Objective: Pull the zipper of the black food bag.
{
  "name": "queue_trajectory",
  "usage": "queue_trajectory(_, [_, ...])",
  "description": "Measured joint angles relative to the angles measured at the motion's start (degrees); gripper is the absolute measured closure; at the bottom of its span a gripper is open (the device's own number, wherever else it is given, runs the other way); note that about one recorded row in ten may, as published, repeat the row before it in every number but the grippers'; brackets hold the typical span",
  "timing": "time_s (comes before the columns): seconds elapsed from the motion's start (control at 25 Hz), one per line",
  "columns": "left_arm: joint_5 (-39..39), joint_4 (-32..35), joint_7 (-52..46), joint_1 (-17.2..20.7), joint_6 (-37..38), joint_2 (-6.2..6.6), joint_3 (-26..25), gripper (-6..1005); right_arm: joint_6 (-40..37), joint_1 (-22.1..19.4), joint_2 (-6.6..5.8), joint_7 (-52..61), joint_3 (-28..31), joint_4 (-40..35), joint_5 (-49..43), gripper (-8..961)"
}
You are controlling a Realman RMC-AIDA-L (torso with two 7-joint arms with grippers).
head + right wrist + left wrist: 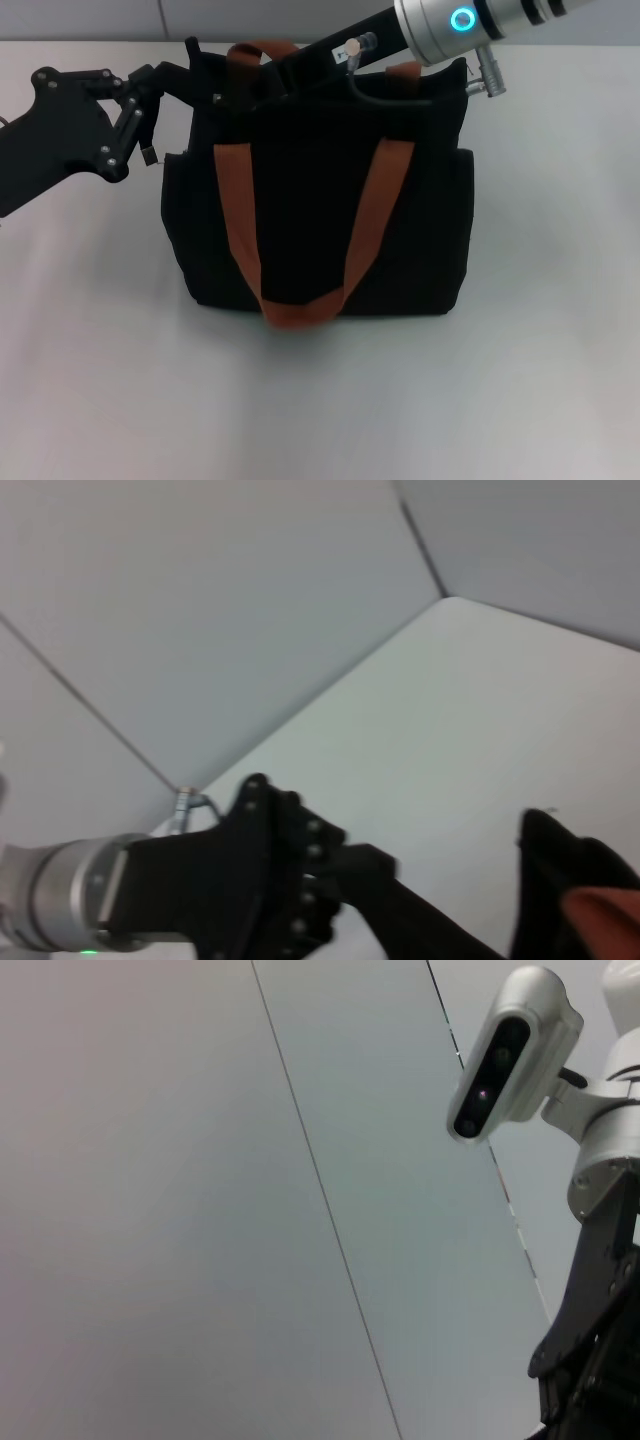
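Note:
The black food bag [320, 220] stands upright in the middle of the table, with its orange-brown straps [240, 220] hanging down the front. My left gripper [185, 72] reaches in from the left and meets the bag's top left corner. My right gripper [292, 60] comes down from the upper right over the bag's top edge and merges with the black fabric. The zipper's silver pull tab is hidden. The right wrist view shows the left gripper [380, 880] beside a corner of the bag [560, 870].
The bag sits on a white table [100, 380] with open surface in front and to both sides. The right arm's silver wrist with a blue ring [462, 20] crosses above the bag's top right. The left wrist view shows wall, a silver camera and part of a black gripper.

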Motion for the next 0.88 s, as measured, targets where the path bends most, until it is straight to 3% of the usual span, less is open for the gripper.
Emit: queue_trajectory(0.88, [-1.07, 0.46, -0.03, 0.43, 0.00, 0.19, -0.01, 854, -3.95, -11.03, 0.01, 13.64, 0.43, -16.90, -9.78, 951])
